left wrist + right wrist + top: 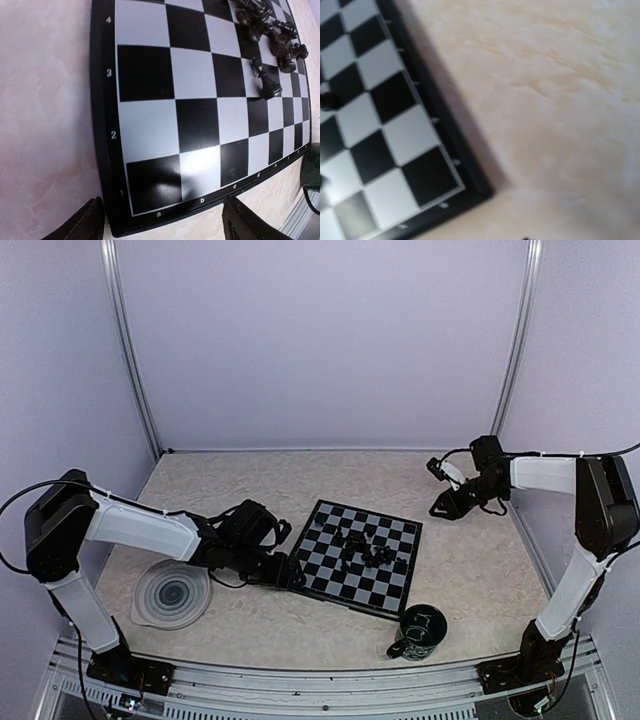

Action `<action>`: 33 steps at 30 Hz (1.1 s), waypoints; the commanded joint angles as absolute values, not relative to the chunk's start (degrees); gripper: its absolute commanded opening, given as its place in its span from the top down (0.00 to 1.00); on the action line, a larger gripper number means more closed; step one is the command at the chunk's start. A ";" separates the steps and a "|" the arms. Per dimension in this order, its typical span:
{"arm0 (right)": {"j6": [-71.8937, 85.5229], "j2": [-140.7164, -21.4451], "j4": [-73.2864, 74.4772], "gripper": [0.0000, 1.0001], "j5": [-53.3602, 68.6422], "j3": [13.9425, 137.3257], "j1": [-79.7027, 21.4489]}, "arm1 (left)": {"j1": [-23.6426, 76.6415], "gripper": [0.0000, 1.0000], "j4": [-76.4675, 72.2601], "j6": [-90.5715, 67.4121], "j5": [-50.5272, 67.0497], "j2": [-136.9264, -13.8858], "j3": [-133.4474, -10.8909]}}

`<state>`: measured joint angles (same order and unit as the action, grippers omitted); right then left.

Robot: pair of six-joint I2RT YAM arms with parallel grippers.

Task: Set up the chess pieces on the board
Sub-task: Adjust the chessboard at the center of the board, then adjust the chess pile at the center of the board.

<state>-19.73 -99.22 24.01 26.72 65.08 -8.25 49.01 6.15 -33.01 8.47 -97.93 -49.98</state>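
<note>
Shows chess pieces (367,552) clustered on the board (335,570), none yet ranked; left claw (162,220) spread at its corner; right claw (442,506) state: cannot tell.

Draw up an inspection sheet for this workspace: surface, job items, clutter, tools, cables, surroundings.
Surface: beige marbled table.
Job's things: board lies flat, turned at an angle; chess pieces bunched near its middle, none set in rows.
Clutter: grey spiral plate at the left; dark green mug by the board's near corner.
Tools: left tool low at the board's left edge, open, empty; right tool off the board's right side, jaw state unclear.
Cables: black cable loops off the left arm; another runs along the right arm.
Surroundings: lilac walls, metal posts.
</note>
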 commanded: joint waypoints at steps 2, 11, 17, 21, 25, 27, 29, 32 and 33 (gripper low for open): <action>-21.04 -98.66 25.08 0.78 19.21 64.77 -6.42 | 49.44 0.19 13.90 -30.17 1.70 -93.98 -53.72; -22.66 -101.74 28.19 0.93 24.58 62.00 -7.14 | 47.64 0.34 10.59 -19.03 -5.64 -95.14 -65.62; -22.92 -105.20 28.18 0.93 23.69 63.34 -10.73 | 47.64 0.39 11.14 -13.78 -4.96 -105.43 -77.14; -23.19 -108.18 28.83 0.95 22.93 65.26 -14.03 | 47.64 0.38 11.30 -12.15 -3.22 -109.45 -80.95; -23.20 -110.60 29.11 0.94 22.38 68.50 -17.26 | 47.64 0.36 12.08 -11.44 -0.42 -111.81 -82.39; -23.20 -112.11 29.63 0.95 20.85 70.75 -18.77 | 47.64 0.36 12.33 -11.34 -0.35 -112.97 -82.48; -22.97 -113.07 29.72 0.95 19.26 71.79 -19.07 | 47.55 0.37 12.84 -11.34 -0.35 -113.79 -82.79; -22.18 -112.17 28.04 0.85 17.41 70.88 -19.07 | 47.38 0.38 13.59 -11.54 -0.35 -115.22 -83.36; -22.03 -111.62 27.58 0.81 17.01 70.56 -19.08 | 47.30 0.38 13.54 -11.78 -0.53 -115.62 -83.51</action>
